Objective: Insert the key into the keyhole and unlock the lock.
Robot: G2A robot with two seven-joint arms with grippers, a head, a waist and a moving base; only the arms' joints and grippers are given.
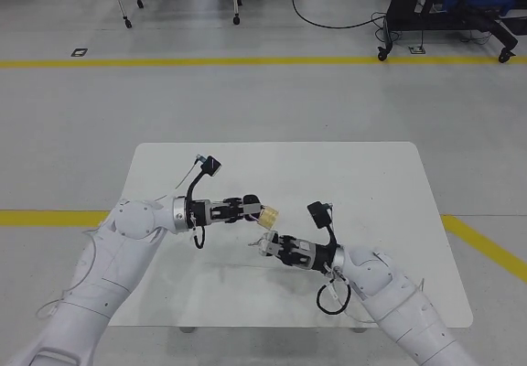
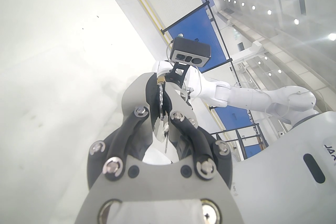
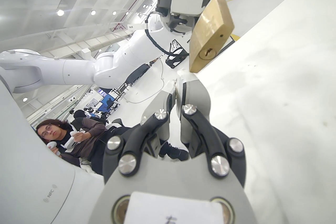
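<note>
Brass lock [image 3: 210, 30] clamped in left tool [image 2: 158, 89]; right tool [image 3: 176, 89] pinched, seemingly on key [image 3: 175, 83].

lock [image 1: 268, 217] just beyond key [image 1: 261, 244], over table [image 1: 373, 183]

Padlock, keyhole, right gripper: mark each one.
Padlock [image 3: 210, 30], right wrist view, brass side face.
Keyhole [image 3: 207, 53], right wrist view, slot in the bottom face.
Right gripper [image 3: 177, 89], right wrist view, midway between its fingertips.

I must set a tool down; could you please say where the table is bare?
Bare: the white rectangular table from its far edge to the hands. Crowded: the middle, where the left hand holds the brass padlock near the right hand's small metal key.
</note>
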